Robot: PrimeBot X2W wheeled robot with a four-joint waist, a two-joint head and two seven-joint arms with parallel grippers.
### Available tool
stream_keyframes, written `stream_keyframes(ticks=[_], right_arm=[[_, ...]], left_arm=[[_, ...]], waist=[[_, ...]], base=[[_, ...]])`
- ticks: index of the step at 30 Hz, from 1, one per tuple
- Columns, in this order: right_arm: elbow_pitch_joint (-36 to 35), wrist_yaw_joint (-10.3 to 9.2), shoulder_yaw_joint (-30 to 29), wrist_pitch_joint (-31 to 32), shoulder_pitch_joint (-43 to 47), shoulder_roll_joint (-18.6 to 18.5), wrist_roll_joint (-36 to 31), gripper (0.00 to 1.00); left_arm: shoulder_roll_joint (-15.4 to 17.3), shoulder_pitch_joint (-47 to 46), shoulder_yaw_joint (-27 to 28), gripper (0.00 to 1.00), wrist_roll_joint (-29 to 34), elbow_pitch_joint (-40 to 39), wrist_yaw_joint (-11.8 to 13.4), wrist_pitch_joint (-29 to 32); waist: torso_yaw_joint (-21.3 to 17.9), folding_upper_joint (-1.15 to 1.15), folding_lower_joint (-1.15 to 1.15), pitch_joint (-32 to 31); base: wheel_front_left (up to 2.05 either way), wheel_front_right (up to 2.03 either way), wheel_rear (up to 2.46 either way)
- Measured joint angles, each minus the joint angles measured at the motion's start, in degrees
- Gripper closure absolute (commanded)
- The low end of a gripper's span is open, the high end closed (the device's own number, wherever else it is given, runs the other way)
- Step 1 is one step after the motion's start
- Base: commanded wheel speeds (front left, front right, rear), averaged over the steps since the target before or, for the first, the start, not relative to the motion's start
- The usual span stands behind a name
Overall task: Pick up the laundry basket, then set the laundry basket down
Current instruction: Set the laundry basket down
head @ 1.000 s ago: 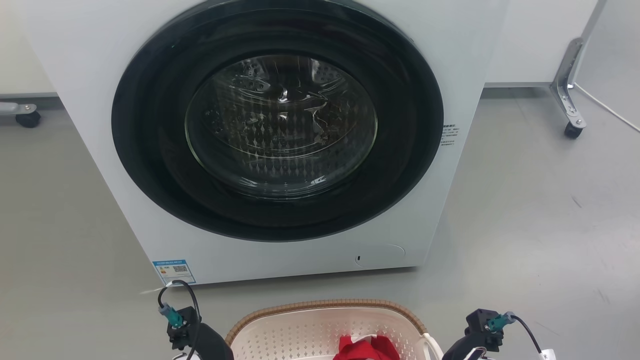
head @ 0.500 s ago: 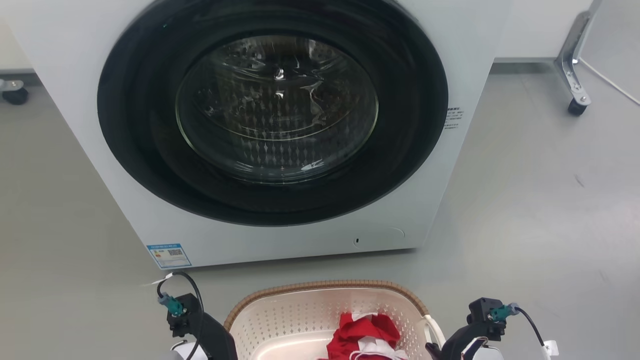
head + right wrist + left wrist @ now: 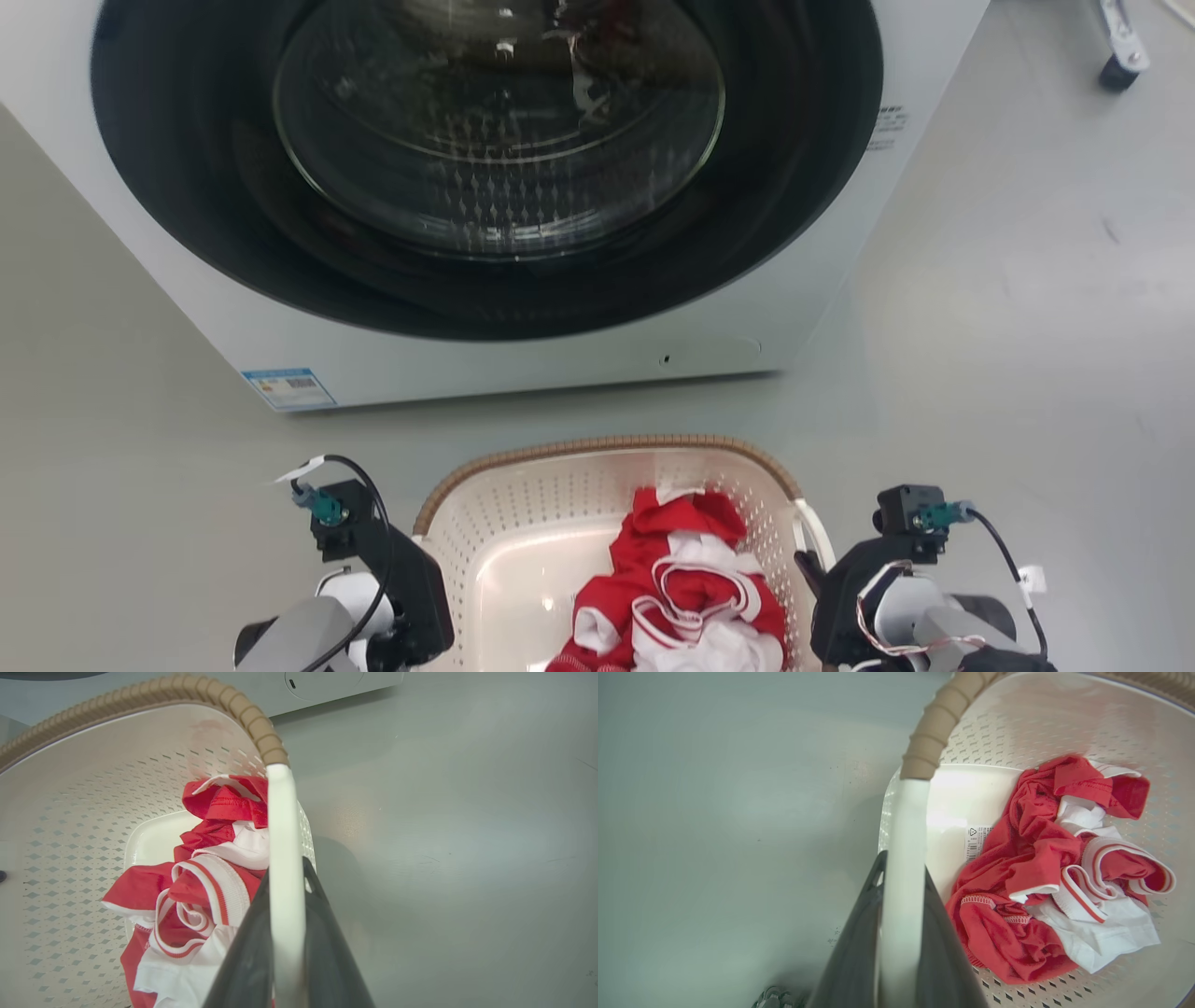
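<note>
Laundry basket [image 3: 523, 523] is between your two grippers, with the washing machine [image 3: 523, 369] beyond the fingertips. Your left gripper [image 3: 903, 868] has its fingers [image 3: 852, 952] clamped on the white left handle [image 3: 906, 816], and your right gripper [image 3: 286, 868] pinches the right handle [image 3: 280, 812] the same way. Red and white clothes [image 3: 681, 588] lie inside, inward of both pairs of fingers; whether its base touches the floor [image 3: 980, 420] you cannot tell.

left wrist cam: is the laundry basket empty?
No, crumpled red and white clothes lie on the bottom of the laundry basket.
</note>
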Motion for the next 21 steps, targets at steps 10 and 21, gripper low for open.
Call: stream_keyframes(ticks=[10, 21], right_arm=[[-1.53, 0.00, 1.35, -2.40, -5.87, -1.34, -1.83, 1.00], [-2.71, -0.07, 3.05, -5.08, -12.31, -2.77, -4.08, 1.00]], left_arm=[[0.11, -4.51, -0.19, 1.00, 0.52, -1.45, 1.11, -3.65], [0.24, -9.99, -0.15, 1.00, 0.57, -3.18, 2.30, -6.99]], waist=[[0.05, 0.00, 0.00, 8.35], [0.39, 0.01, 0.00, 17.75]], base=[[0.00, 0.00, 0.00], [0.00, 0.00, 0.00]])
